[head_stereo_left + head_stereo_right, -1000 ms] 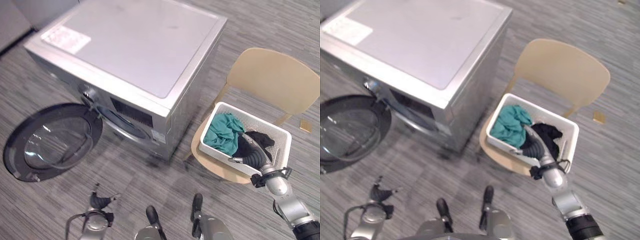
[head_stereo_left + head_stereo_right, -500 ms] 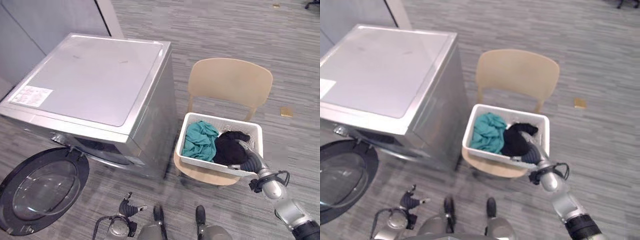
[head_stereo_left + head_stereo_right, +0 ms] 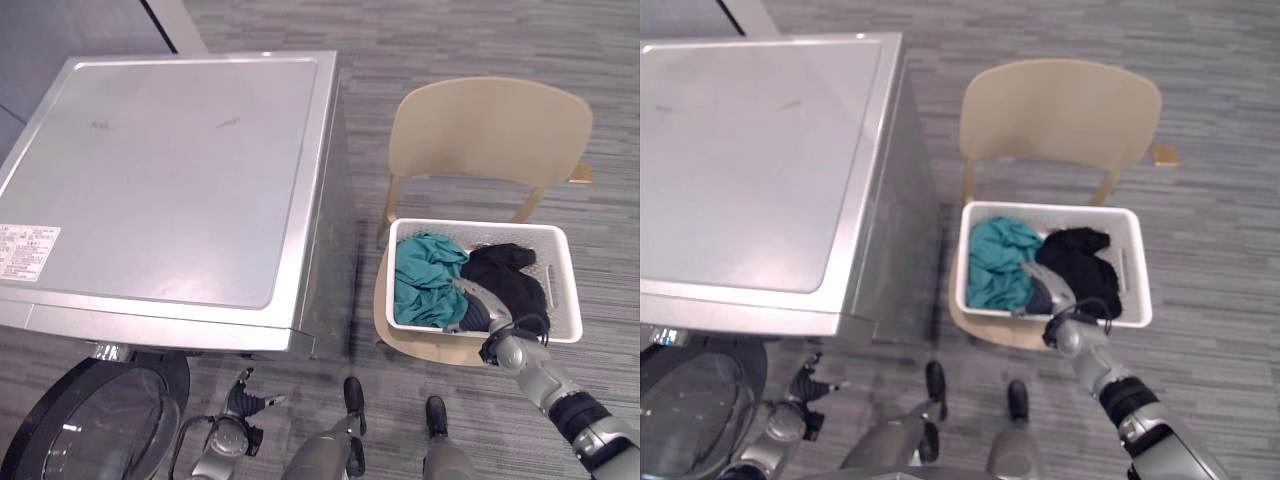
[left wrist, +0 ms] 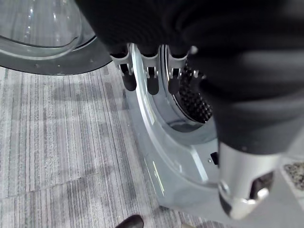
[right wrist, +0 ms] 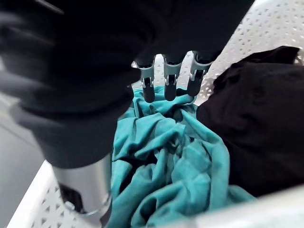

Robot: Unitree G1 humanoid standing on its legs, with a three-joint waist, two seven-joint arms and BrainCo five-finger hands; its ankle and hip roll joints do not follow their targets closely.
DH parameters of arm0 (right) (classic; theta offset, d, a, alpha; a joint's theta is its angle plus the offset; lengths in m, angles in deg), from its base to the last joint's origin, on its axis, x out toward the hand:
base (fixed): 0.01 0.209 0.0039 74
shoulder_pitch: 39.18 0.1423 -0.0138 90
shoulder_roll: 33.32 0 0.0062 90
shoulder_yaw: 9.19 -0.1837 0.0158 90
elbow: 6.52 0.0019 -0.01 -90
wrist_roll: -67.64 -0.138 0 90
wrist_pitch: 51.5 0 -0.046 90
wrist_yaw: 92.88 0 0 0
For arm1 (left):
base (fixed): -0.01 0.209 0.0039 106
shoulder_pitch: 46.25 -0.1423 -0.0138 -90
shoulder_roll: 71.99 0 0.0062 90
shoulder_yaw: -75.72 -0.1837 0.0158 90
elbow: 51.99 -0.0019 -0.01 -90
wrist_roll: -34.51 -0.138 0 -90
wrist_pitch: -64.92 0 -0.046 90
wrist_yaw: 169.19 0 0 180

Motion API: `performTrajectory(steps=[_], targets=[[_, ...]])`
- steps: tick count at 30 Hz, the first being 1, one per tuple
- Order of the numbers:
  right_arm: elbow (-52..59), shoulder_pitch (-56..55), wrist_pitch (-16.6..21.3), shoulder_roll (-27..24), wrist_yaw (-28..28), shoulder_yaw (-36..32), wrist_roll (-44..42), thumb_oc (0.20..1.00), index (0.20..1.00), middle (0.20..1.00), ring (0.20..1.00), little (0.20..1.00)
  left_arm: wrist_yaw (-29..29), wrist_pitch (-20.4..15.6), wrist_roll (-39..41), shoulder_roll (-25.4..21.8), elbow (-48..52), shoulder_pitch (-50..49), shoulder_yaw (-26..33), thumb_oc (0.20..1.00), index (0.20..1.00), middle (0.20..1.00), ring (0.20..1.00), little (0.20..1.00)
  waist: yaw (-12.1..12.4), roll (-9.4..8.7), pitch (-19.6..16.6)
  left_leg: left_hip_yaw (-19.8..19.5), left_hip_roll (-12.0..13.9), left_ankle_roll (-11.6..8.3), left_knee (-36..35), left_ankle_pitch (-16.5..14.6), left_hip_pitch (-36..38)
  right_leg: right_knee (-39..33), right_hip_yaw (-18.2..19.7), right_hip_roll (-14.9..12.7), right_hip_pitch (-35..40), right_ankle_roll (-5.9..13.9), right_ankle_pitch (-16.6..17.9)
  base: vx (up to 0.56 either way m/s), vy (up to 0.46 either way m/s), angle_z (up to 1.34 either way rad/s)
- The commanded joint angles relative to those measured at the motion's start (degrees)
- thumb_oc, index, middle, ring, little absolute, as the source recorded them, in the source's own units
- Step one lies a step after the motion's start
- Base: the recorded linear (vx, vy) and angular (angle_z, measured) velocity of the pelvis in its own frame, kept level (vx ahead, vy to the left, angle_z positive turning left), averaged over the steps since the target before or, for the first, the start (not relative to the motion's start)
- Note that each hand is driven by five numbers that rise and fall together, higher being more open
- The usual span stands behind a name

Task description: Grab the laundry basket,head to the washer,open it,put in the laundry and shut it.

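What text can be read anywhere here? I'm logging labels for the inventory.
No text is legible.
White sticker on the washer's top: print too small to read.
The laundry basket, chair, teal garment and black garment show no lettering.

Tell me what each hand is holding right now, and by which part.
Nothing is held. The right hand hangs with straight fingers over the teal garment in the white basket; the left hand is open by the washer door.
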Motion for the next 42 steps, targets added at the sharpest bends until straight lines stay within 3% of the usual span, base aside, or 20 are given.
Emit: performTrajectory(steps=[1,6,9,14,19,20,21,25,30,33,39,42], targets=[[-2.41,7.39,-0.73,-1.65,-3.75,0.78,2.60,1.000,1.000,1.000,1.000,1.000,-1.99,-2.01,2.48,0.22,-0.78,0.77,-0.84,1.000,1.000,1.000,1.000,1.000,2.08,0.89,-0.03,-0.60,3.14,-4.79,5.05,-6.54,-2.91,5.31,-0.25,3.52,-4.71,-0.31,-4.21,-0.06,0.011,-0.05],[-9.14,16.31,-1.78,-2.73,-6.28,2.98,1.28,1.000,1.000,1.000,1.000,1.000,-3.30,-2.83,4.97,-0.28,-1.23,2.18,-1.26,1.000,1.000,1.000,1.000,1.000,3.75,1.71,1.06,-1.40,3.09,-5.28,2.68,-3.98,-5.47,4.58,-0.95,3.76,-7.71,-0.31,-2.95,-0.01,-0.012,0.02],[-18.70,26.19,-2.61,-3.86,-7.48,6.26,-2.08,1.000,1.000,1.000,1.000,1.000,-4.48,-3.76,7.61,-0.55,-2.23,3.26,-2.64,1.000,1.000,1.000,1.000,1.000,5.93,2.53,2.95,-2.33,3.10,-6.30,1.80,-2.07,-8.96,4.36,-2.47,4.29,-10.60,-0.53,-2.16,-0.04,-0.050,0.08],[-24.32,29.36,-2.76,-1.94,-6.54,8.83,-3.98,1.000,1.000,1.000,1.000,1.000,-4.40,-3.66,8.76,-0.74,-3.05,4.25,-3.19,1.000,1.000,1.000,1.000,1.000,7.69,2.98,4.25,-3.42,2.89,-6.65,2.32,-1.31,-11.73,4.34,-2.97,4.51,-12.46,-0.53,-1.74,-0.04,-0.048,0.23],[-24.63,28.70,-1.74,1.41,-4.53,6.98,-12.77,1.000,1.000,1.000,1.000,1.000,-4.39,-3.68,9.55,-1.23,-3.07,5.88,-3.71,1.000,1.000,1.000,1.000,1.000,8.88,3.03,4.82,-4.27,2.66,-6.78,2.45,-1.11,-12.52,4.02,-2.97,4.71,-12.92,-0.62,-1.57,-0.02,-0.038,0.09],[-24.33,28.07,-1.41,2.09,-4.05,5.52,-15.89,0.511,0.511,0.511,0.511,0.511,-4.37,-3.64,9.79,-1.33,-2.71,6.30,-3.84,1.000,1.000,1.000,1.000,1.000,8.90,3.04,5.08,-4.42,2.63,-6.82,2.30,-1.12,-12.25,3.99,-3.13,4.75,-12.65,-0.61,-1.72,-0.02,-0.037,0.11],[-23.61,27.72,-1.01,2.36,-3.87,4.42,-18.15,0.200,0.200,0.200,0.200,0.200,-4.48,-3.66,9.97,-1.47,-2.34,6.42,-3.78,1.000,1.000,1.000,1.000,1.000,8.91,2.98,5.06,-4.53,2.65,-6.87,2.27,-1.03,-12.38,3.92,-3.21,4.81,-12.72,-0.59,-1.65,-0.02,-0.036,0.13],[-21.23,25.92,0.03,3.13,-3.61,0.27,-25.07,0.200,0.200,0.200,0.200,0.200,-4.16,-3.30,10.31,-1.56,-1.31,6.84,-3.67,1.000,1.000,1.000,1.000,1.000,8.78,2.49,5.16,-4.75,2.70,-6.87,2.13,-1.25,-11.69,3.79,-3.20,5.02,-12.06,-0.53,-1.85,-0.02,-0.024,0.12],[-7.79,16.32,3.01,3.97,-3.25,-9.35,-34.97,0.200,0.200,0.200,0.200,0.200,-2.89,-1.82,9.53,-1.15,0.19,6.29,-1.98,1.000,1.000,1.000,1.000,1.000,7.42,1.08,4.67,-4.77,2.99,-6.67,1.67,-2.41,-8.11,3.57,-3.63,5.18,-8.81,-0.47,-2.82,0.00,-0.029,0.04],[2.62,7.27,5.35,6.93,-1.41,-15.07,-41.62,0.200,0.200,0.200,0.200,0.200,-1.93,-0.73,9.38,-0.45,2.02,4.38,-0.43,1.000,1.000,1.000,1.000,1.000,5.95,0.08,3.40,-4.56,3.16,-6.15,1.84,-3.63,-5.26,3.72,-3.69,5.06,-6.36,-0.44,-3.35,0.05,0.009,0.07],[25.61,-6.81,7.27,7.37,6.04,-19.74,-44.21,0.200,0.200,0.200,0.200,0.200,0.25,1.66,7.59,-0.11,5.49,-0.52,3.80,1.000,1.000,1.000,1.000,1.000,2.08,-3.01,-1.34,-3.04,3.55,-4.80,2.99,-6.49,1.79,4.43,-2.84,4.72,-0.79,-0.04,-3.73,0.06,0.044,-0.13],[30.47,-9.57,7.50,8.17,7.78,-20.00,-44.30,0.200,0.200,0.200,0.200,0.200,0.38,1.90,7.62,-0.03,6.27,-1.84,4.66,1.000,1.000,1.000,1.000,1.000,1.32,-3.48,-2.47,-2.02,3.80,-4.60,2.67,-7.02,4.06,4.56,-2.26,4.92,0.20,0.15,-3.52,0.03,0.062,-0.28]])
